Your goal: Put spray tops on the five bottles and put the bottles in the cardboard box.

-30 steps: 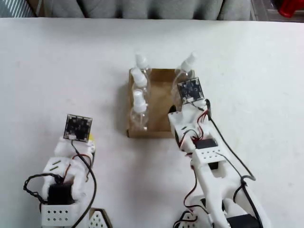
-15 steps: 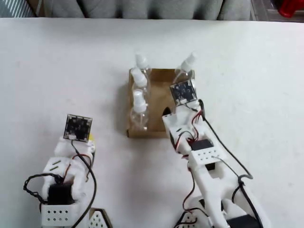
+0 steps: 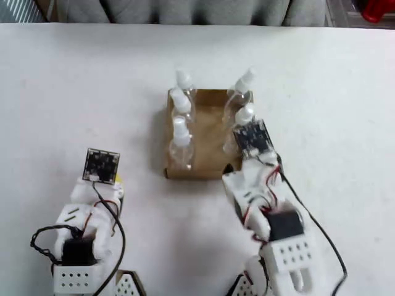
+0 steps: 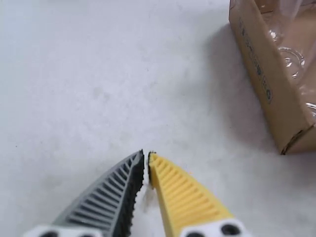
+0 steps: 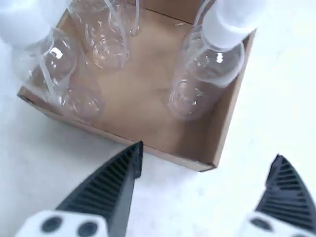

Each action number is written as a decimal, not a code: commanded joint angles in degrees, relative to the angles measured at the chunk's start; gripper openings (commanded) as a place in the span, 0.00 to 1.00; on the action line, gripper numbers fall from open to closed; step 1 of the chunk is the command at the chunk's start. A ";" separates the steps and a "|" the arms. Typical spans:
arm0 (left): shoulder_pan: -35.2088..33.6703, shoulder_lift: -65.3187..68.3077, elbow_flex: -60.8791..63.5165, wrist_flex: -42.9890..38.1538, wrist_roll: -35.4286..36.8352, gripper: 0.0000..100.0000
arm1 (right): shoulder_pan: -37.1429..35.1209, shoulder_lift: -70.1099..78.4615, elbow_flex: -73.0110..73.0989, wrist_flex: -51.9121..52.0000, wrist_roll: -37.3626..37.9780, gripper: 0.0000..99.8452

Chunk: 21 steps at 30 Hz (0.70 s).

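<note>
The cardboard box point(image 3: 210, 169) stands mid-table holding several clear bottles with white spray tops. Three line its left side point(image 3: 180, 139) and two its right side point(image 3: 243, 118). In the right wrist view my right gripper point(image 5: 208, 152) is open just outside the box's near wall point(image 5: 148, 148), with nothing between its fingers. The nearest bottle point(image 5: 205, 79) stands upright in the corner beyond it. My right arm point(image 3: 271, 209) sits at the box's front right corner. My left gripper point(image 4: 147, 154) is shut and empty over bare table, left of the box point(image 4: 269, 84).
The left arm point(image 3: 92, 203) rests at the table's front left. White tabletop point(image 3: 92, 86) spreads around the box on all sides. A red object point(image 3: 378, 9) lies beyond the far right edge.
The right arm drew back from over the box toward the table's front, uncovering a bottle standing in the box's right side. The left arm has not moved.
</note>
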State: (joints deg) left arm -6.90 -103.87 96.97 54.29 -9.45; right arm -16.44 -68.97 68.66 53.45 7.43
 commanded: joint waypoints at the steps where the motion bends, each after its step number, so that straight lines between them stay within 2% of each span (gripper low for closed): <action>1: -0.75 -0.84 0.00 -0.26 -0.53 0.03 | 4.97 -12.79 0.00 5.85 5.80 0.33; 6: -0.75 -0.84 0.00 -0.18 -0.53 0.03 | 8.13 -22.64 5.45 9.63 14.51 0.31; 13: -0.75 -0.84 0.00 -0.18 -0.53 0.03 | 10.68 -32.92 7.30 13.05 15.30 0.01; 17: -0.75 -0.84 0.00 -0.18 -0.53 0.03 | 10.59 -34.24 10.46 18.07 14.59 0.07; 21: -0.75 -0.84 0.00 -0.18 -0.53 0.03 | 10.42 -34.15 14.07 19.82 7.30 0.05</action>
State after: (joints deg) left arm -6.90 -103.87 96.97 54.29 -9.45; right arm -6.51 -102.73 81.41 72.00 20.70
